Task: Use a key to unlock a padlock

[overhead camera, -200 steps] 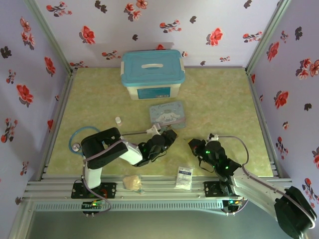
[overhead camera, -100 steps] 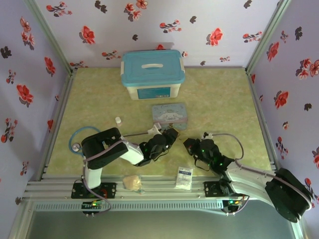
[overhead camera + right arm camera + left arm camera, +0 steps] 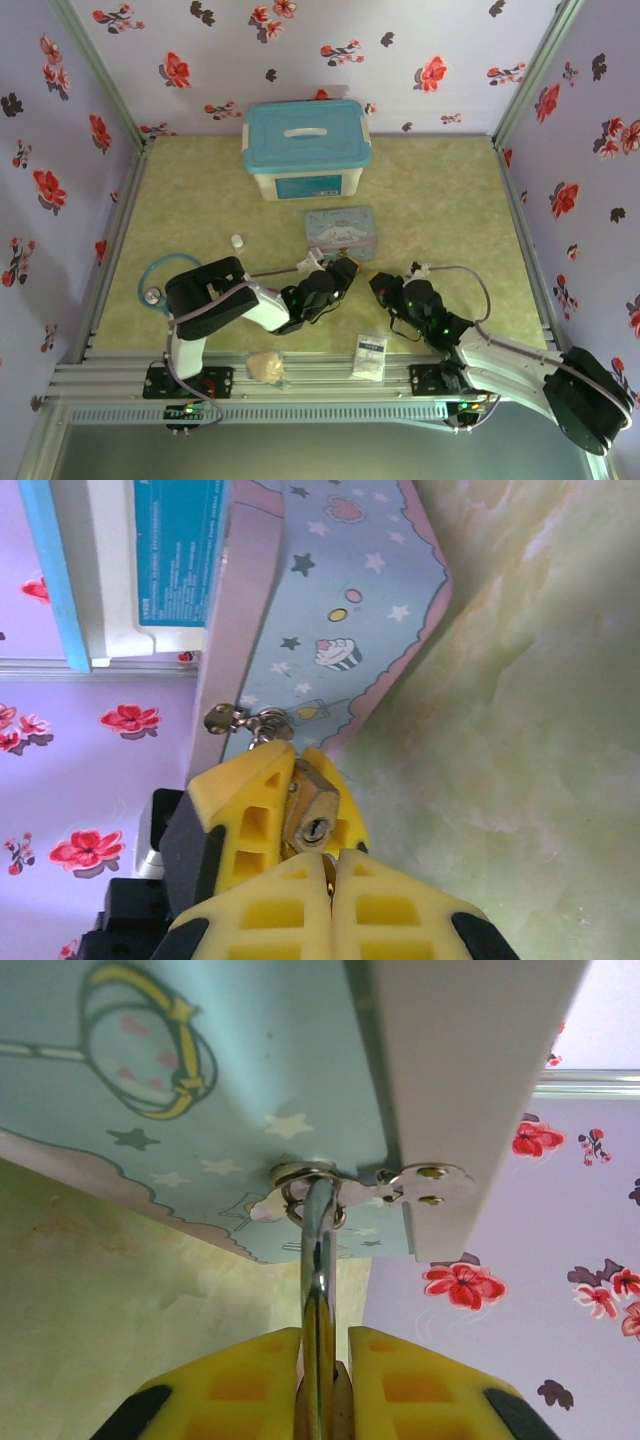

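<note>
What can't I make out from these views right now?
Right wrist view: the key, hidden if pinched inside the shut right gripper.
Left wrist view: the padlock body, covered by the left gripper; just its shackle shows.
Top view: padlock and key too small, under both grippers.

Padlock (image 3: 318, 1260) body hidden inside left claw (image 3: 322, 1340) in left wrist view; too small in top view.
</note>
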Available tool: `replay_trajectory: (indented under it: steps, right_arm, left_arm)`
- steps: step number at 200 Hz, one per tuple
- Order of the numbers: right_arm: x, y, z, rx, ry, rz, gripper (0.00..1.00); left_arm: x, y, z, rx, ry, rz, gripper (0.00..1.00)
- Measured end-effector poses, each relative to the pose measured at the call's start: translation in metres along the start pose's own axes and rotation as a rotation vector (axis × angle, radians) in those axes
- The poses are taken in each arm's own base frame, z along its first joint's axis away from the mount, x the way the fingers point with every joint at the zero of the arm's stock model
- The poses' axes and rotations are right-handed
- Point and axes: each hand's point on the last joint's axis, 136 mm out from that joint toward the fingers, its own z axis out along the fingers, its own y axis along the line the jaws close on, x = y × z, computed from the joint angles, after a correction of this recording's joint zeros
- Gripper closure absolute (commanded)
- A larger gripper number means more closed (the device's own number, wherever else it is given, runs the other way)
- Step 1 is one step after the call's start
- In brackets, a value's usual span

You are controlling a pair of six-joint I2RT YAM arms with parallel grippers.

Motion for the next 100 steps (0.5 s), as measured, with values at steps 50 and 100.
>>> replay_trajectory:
  steps: [50, 100]
  right_arm:
    - [0.002, -0.013, 0.006, 0.046, 0.006, -0.004, 1.00]
    - [0.000, -0.007, 0.004, 0.027, -0.005, -0.003, 1.00]
  left_arm:
    - [0.001, -0.006, 0.002, 0.014, -0.002, -0.006, 1.00]
    - [0.003, -0.005, 0.003, 0.018, 0.001, -0.014, 1.00]
